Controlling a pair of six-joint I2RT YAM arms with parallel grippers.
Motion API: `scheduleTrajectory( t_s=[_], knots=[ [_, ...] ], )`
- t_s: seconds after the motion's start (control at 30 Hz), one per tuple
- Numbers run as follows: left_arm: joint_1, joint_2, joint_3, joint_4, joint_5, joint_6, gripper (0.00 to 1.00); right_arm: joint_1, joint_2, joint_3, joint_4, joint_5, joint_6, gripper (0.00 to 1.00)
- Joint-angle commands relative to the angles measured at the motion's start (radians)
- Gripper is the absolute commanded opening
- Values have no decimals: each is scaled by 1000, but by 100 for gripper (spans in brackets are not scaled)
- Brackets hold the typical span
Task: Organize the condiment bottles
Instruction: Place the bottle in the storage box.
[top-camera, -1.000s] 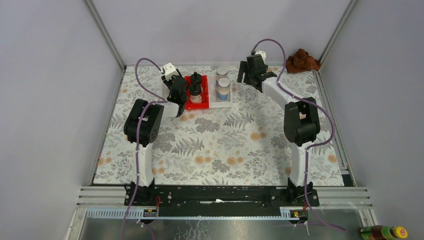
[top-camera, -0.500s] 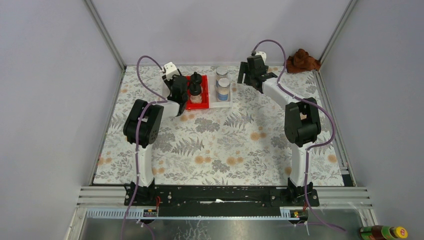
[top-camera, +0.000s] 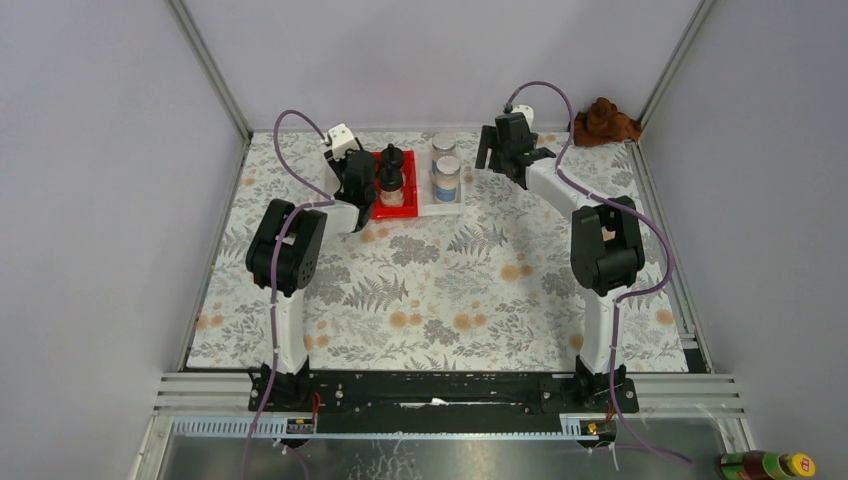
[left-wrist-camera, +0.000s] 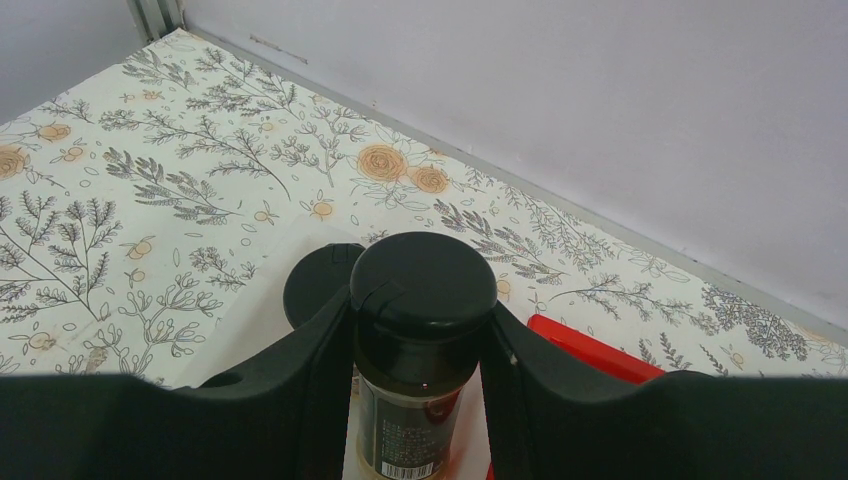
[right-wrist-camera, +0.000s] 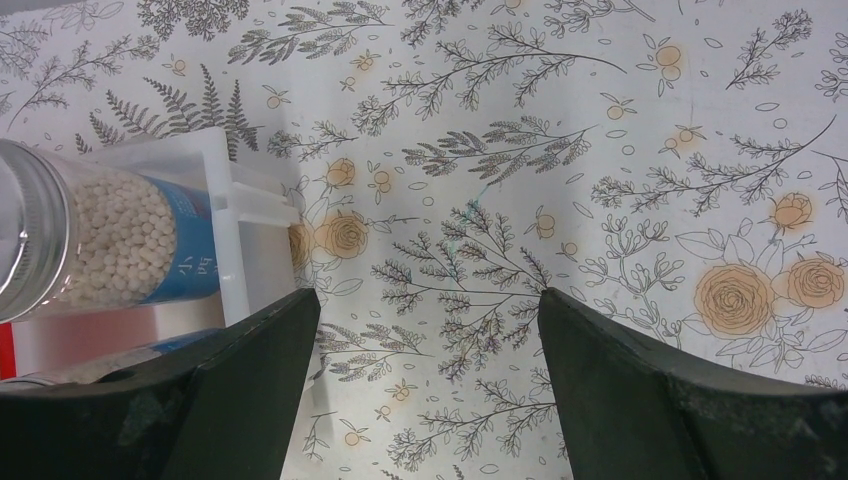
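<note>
While I am watching the wrists:
Left jaws: clamping a dark-brown jar (left-wrist-camera: 415, 400) between them.
Right jaws: hanging wide apart, empty; blue-label jar (right-wrist-camera: 120, 245) sitting just left of them.

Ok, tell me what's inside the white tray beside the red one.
Two silver-lidded jars with blue labels: a near jar and a far jar behind it, standing in the white tray. One holds white pellets. The tray floor around them is partly bare.
</note>
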Motion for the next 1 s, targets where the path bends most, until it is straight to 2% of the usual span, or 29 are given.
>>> scheduleTrajectory(
  t_s=[0.0,0.27,0.4,0.47,0.53,0.57,0.97],
  knots=[
    [-17,5,2,-112,14,-36,38,10,-71,-6,34,31,2,88],
    [-18,8,20,-168,20,-53,38,10,-73,-14,41,30,4,88],
    [-18,25,92,-287,20,-88,37,9,-73,-15,44,34,1,88],
    [-18,38,129,-359,30,-108,33,10,-74,-14,44,34,-1,88],
    [-18,48,152,-416,40,-124,24,10,-74,-14,46,34,-1,88],
    [-19,48,155,-427,44,-131,23,10,-74,-15,46,34,-3,88],
    [-29,43,156,-505,68,-188,29,10,-74,-21,55,25,-5,89]
  ],
)
